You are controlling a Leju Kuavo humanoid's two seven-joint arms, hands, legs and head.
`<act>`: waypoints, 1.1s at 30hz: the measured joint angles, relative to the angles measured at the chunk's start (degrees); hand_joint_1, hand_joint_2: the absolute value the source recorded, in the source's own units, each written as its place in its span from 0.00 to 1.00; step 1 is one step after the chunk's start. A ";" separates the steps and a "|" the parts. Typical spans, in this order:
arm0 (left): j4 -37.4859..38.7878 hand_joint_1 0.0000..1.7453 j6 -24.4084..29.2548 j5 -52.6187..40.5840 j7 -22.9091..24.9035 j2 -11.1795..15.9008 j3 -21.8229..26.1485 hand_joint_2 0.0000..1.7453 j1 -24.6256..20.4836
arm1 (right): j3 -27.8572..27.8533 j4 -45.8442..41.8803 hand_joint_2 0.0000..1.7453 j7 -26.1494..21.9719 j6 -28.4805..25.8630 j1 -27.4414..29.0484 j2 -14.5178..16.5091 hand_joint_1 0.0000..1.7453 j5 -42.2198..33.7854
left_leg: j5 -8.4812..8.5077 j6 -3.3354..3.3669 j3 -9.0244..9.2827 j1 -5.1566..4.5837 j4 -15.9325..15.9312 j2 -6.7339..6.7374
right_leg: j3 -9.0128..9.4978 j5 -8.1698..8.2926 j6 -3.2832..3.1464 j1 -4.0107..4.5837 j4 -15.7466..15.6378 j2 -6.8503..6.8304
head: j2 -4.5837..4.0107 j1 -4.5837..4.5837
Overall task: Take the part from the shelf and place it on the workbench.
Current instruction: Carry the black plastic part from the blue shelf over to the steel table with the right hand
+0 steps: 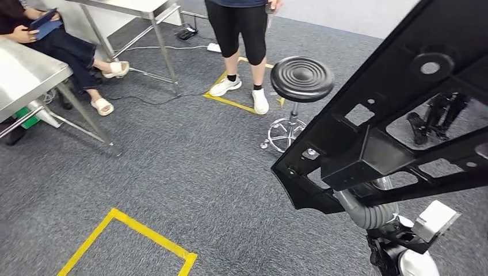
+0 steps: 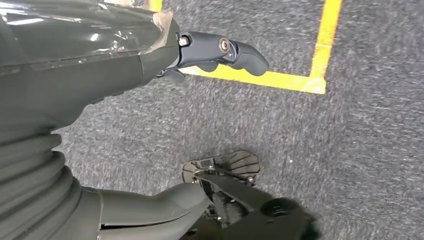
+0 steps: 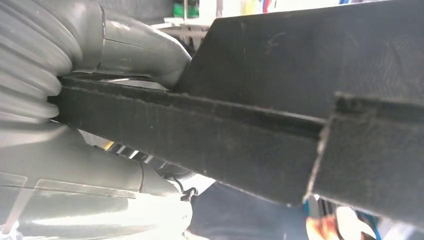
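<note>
**Much of the part and the right hand lie out of clear sight**

The black part (image 1: 380,132) runs off the head view's top and right edges, so its full outline cannot be told. Behind the part, the right hand (image 3: 125,55) is mostly covered; its fingers are hidden, and the grip is probably around the part's edge. Beyond the part, the stool (image 1: 301,79) has its base partly covered. The standing person (image 1: 241,34) and the seated person (image 1: 57,46) are cut off at the frame's top. The left hand (image 2: 150,70) has its fingers in sight in the left wrist view.
</note>
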 joint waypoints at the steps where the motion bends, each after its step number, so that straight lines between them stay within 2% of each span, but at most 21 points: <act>1: 0.00 0.00 -0.02 0.01 -0.07 -0.04 0.10 1.00 0.06 | -0.01 0.25 1.00 0.00 0.01 -0.04 -0.04 1.00 0.00 | 0.25 -0.01 -0.43 0.02 0.76 0.17 | 0.02 -0.07 -0.07 0.10 0.00 -0.80 | 0.00 -0.01; 3: 0.00 0.00 -0.04 0.02 -0.21 -0.03 0.24 1.00 0.13 | 0.01 0.63 1.00 -0.01 -0.02 -0.26 -0.05 1.00 0.08 | 3.45 0.26 2.32 -0.02 -4.48 1.02 | 0.22 -0.25 -0.16 0.23 0.01 -2.27 | 0.00 -0.02; 5: 0.00 0.00 -0.05 0.04 -0.31 0.04 0.43 1.00 0.08 | 0.02 0.87 1.00 -0.08 -0.22 -0.61 -0.05 1.00 0.22 | 6.21 0.88 6.55 -0.45 -12.27 3.39 | 0.55 -0.58 0.06 0.57 0.02 -3.55 | 0.00 0.02; 6: 0.00 0.00 -0.09 0.05 -0.34 0.07 0.50 1.00 0.04 | 0.02 0.97 1.00 -0.14 -0.43 -0.77 -0.06 1.00 0.31 | 6.68 1.21 7.68 -0.73 -14.38 4.16 | 0.69 -0.75 0.30 0.74 0.02 -4.10 | 0.00 0.04; 7: 0.00 0.00 -0.14 0.05 -0.36 0.09 0.55 1.00 0.02 | 0.02 1.05 1.00 -0.19 -0.64 -0.89 -0.07 1.00 0.38 | 6.61 1.52 8.02 -1.00 -15.17 4.35 | 0.81 -0.90 0.58 0.83 -0.02 -4.68 | 0.00 0.09; 9: 0.01 0.00 -0.26 0.05 -0.32 0.14 0.58 1.00 0.12 | -0.02 1.18 1.00 -0.26 -0.93 -1.08 -0.08 1.00 0.52 | 6.84 2.14 8.12 -1.05 -15.54 2.89 | 1.06 -1.19 1.12 0.83 -0.01 -5.46 | 0.00 0.12; 11: 0.01 0.00 -0.43 0.04 -0.23 0.14 0.59 1.00 0.18 | -0.16 1.28 1.00 -0.32 -1.09 -1.28 -0.11 1.00 0.62 | 7.31 2.77 8.68 -0.70 -16.29 1.53 | 0.56 -2.26 1.43 0.72 1.91 -3.01 | 0.00 0.20; 13: 0.00 0.00 -0.58 0.04 -0.19 0.09 0.61 1.00 0.01 | -0.46 1.48 1.00 -0.39 -1.37 -1.35 -0.24 1.00 0.78 | 7.59 3.12 9.00 -0.40 -16.63 0.15 | -2.28 -4.85 1.35 0.47 8.00 0.72 | 0.00 0.46; 15: 0.00 0.00 -0.67 0.03 -0.19 0.04 0.63 1.00 -0.09 | -0.64 1.78 1.00 -0.42 -1.63 -1.29 -0.36 1.00 0.92 | 7.61 3.18 8.96 -0.30 -16.59 -1.43 | -5.92 -7.07 1.47 0.29 14.71 1.86 | 0.00 0.63; 16: 0.00 0.00 -0.71 0.03 -0.19 0.01 0.64 1.00 -0.06 | -0.66 1.95 1.00 -0.42 -1.72 -1.28 -0.38 1.00 0.96 | 7.61 3.16 8.96 -0.26 -16.55 -2.30 | -6.73 -6.99 1.87 0.17 15.74 1.94 | 0.00 0.63; 17: 0.00 0.00 -0.74 0.03 -0.19 -0.01 0.65 1.00 -0.03 | -0.68 2.08 1.00 -0.42 -1.77 -1.29 -0.39 1.00 0.99 | 7.60 3.11 9.00 -0.19 -16.48 -3.17 | -6.51 -6.07 2.44 0.01 14.65 2.04 | 0.00 0.63; 19: 0.00 0.00 -0.76 0.03 -0.19 -0.06 0.65 1.00 -0.01 | -0.79 2.20 1.00 -0.42 -1.85 -1.33 -0.40 1.00 1.11 | 7.48 2.78 9.02 0.06 -16.21 -4.92 | -3.49 -2.55 3.78 -0.52 7.28 3.24 | 0.00 0.66; 20: 0.00 0.00 -0.76 0.03 -0.19 -0.05 0.65 1.00 -0.01 | -0.84 2.22 1.00 -0.42 -1.87 -1.36 -0.39 1.00 1.19 | 7.35 2.44 8.91 0.07 -15.97 -5.72 | -1.92 -1.19 3.98 -0.66 3.74 4.12 | 0.00 0.71; 22: 0.00 0.00 -0.76 0.03 -0.18 0.02 0.70 1.00 0.04 | -0.93 2.25 1.00 -0.41 -1.91 -1.38 -0.38 1.00 1.31 | 7.29 1.66 8.52 0.01 -15.72 -6.94 | -0.30 -0.05 3.31 -0.70 0.30 5.05 | 0.00 0.74; 24: 0.03 0.00 -0.75 0.03 -0.16 0.08 0.80 1.00 0.26 | -0.96 2.26 1.00 -0.40 -1.94 -1.38 -0.35 1.00 1.36 | 7.48 1.01 8.18 0.12 -15.83 -7.71 | -0.18 0.11 2.08 -0.58 0.25 4.09 | 0.00 0.69; 25: 0.04 0.00 -0.74 0.03 -0.15 0.07 0.84 1.00 0.38 | -0.95 2.26 1.00 -0.39 -1.93 -1.40 -0.33 1.00 1.39 | 7.29 0.74 7.97 0.13 -15.55 -6.95 | -0.16 0.21 1.67 -0.62 0.20 3.56 | 0.00 0.66; 27: 0.08 0.00 -0.67 0.07 -0.11 0.09 0.90 1.00 0.39 | -0.94 2.25 1.00 -0.38 -1.86 -1.41 -0.30 1.00 1.44 | 5.21 0.28 6.36 0.07 -12.21 -3.48 | -0.08 0.27 0.76 -0.75 0.08 2.31 | 0.00 0.37; 28: 0.08 0.00 -0.64 0.13 -0.10 0.08 0.93 1.00 0.33 | -0.95 2.25 1.00 -0.37 -1.82 -1.39 -0.30 1.00 1.46 | 3.37 0.10 4.67 0.02 -8.74 -1.48 | -0.06 0.19 0.44 -0.58 0.08 1.65 | 0.00 0.23; 30: 0.09 0.00 -0.62 0.23 -0.09 0.07 0.97 1.00 0.29 | -0.95 2.26 1.00 -0.36 -1.80 -1.35 -0.30 1.00 1.45 | 0.29 -0.11 0.92 0.17 -1.32 -0.05 | -0.06 0.02 0.04 -0.29 0.08 0.21 | 0.00 0.11; 31: 0.09 0.00 -0.62 0.27 -0.09 0.03 0.97 1.00 0.34 | -0.94 2.26 1.00 -0.35 -1.80 -1.35 -0.29 1.00 1.45 | -0.01 -0.13 -0.12 0.23 0.62 0.09 | -0.03 -0.06 -0.06 -0.19 0.09 -0.58 | 0.00 0.10; 33: 0.09 0.00 -0.61 0.27 -0.10 0.02 0.97 1.00 0.44 | -0.91 2.27 1.00 -0.35 -1.80 -1.39 -0.26 1.00 1.44 | 2.48 0.07 1.35 0.25 -2.39 0.61 | 0.20 -0.26 -0.18 -0.07 0.09 -2.07 | 0.00 0.09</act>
